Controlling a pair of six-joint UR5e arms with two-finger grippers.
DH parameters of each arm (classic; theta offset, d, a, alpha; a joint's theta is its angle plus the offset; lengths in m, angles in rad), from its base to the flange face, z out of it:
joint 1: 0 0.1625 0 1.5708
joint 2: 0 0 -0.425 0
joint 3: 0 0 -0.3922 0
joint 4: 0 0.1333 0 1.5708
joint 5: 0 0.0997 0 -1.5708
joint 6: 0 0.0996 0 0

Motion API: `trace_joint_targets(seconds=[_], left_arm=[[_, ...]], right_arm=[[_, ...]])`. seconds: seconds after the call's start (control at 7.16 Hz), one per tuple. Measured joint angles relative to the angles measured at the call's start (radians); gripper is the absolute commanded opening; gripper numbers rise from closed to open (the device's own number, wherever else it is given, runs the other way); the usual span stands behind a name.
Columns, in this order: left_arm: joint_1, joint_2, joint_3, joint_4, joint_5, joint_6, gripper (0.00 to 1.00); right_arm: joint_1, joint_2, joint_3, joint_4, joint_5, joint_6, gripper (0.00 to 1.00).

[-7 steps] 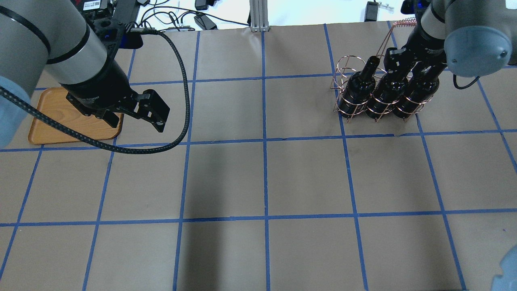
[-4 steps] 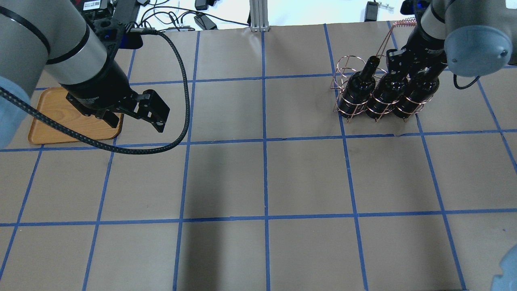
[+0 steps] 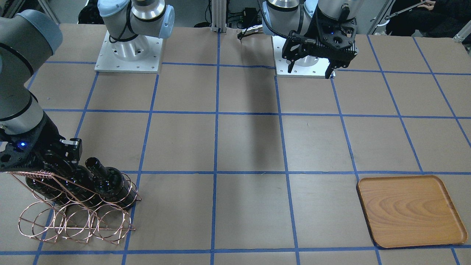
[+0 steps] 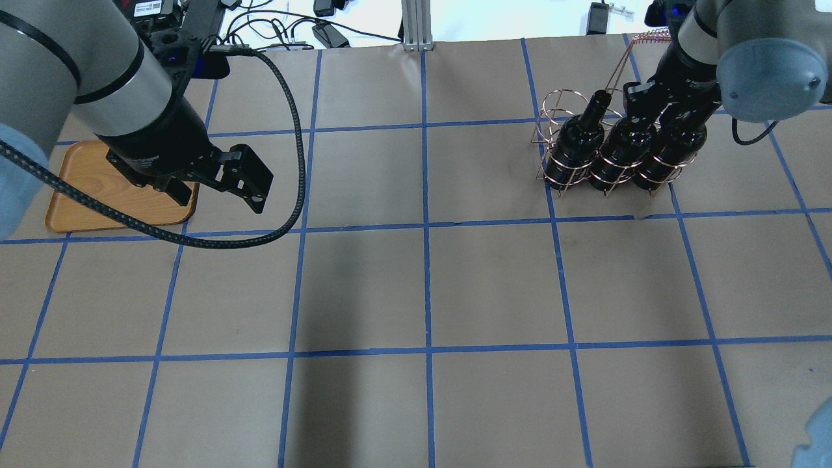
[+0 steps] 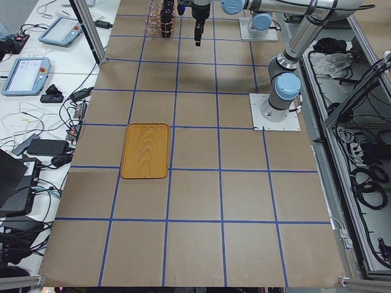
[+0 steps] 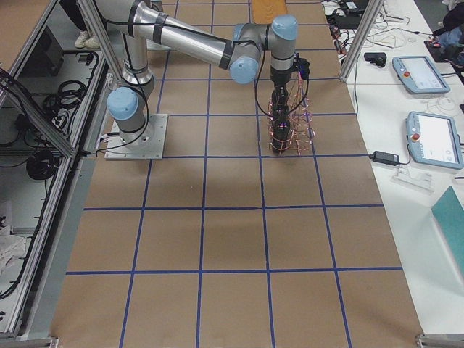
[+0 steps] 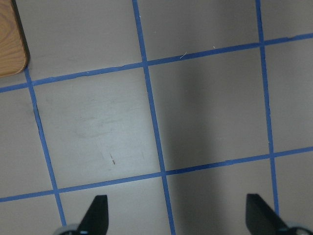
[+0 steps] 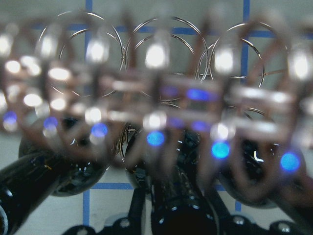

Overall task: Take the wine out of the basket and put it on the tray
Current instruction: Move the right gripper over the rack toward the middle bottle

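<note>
Three near-black wine bottles stand in the front row of the copper wire basket (image 4: 552, 107) at the far right. The left one (image 4: 578, 140) has its neck free. My right gripper (image 4: 643, 104) is down over the middle bottle (image 4: 621, 149). In the right wrist view the gripper (image 8: 178, 210) has its fingers still part open around that bottle's neck. The basket (image 3: 73, 224) has an empty row of hoops on the far side. The wooden tray (image 4: 84, 195) lies empty at the far left, partly under my left arm. My left gripper (image 4: 253, 188) hangs open and empty beside it.
The basket's twisted handle bar (image 4: 650, 36) rises right by my right wrist. Blue tape lines grid the brown table paper (image 4: 422, 286). Cables and a metal post (image 4: 416, 26) lie beyond the far edge. The tray's corner (image 7: 10, 44) shows in the left wrist view.
My right gripper has shifted slightly to the right at the middle bottle's neck. The bottles and the basket have stayed in place. The left arm has not moved.
</note>
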Motion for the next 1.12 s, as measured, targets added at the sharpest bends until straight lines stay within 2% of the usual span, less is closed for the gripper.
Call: trace_joint_targets(seconds=[0.28, 0.7, 0.84, 1.12], left_arm=[[0.0, 0.0, 0.0, 0.0, 0.0, 0.0, 1.0], [0.0, 0.0, 0.0, 0.0, 0.0, 0.0, 1.0], [0.0, 0.0, 0.0, 0.0, 0.0, 0.0, 1.0], [0.0, 0.0, -0.002, 0.0, 0.001, 0.0, 1.0]], right_arm=[[0.0, 0.002, -0.017, 0.016, -0.001, 0.0, 0.48], [0.0, 0.004, -0.023, 0.021, 0.005, 0.0, 0.47], [0.0, 0.004, -0.024, 0.02, 0.008, 0.002, 0.4], [0.0, 0.005, -0.024, 0.025, 0.011, 0.003, 0.11]])
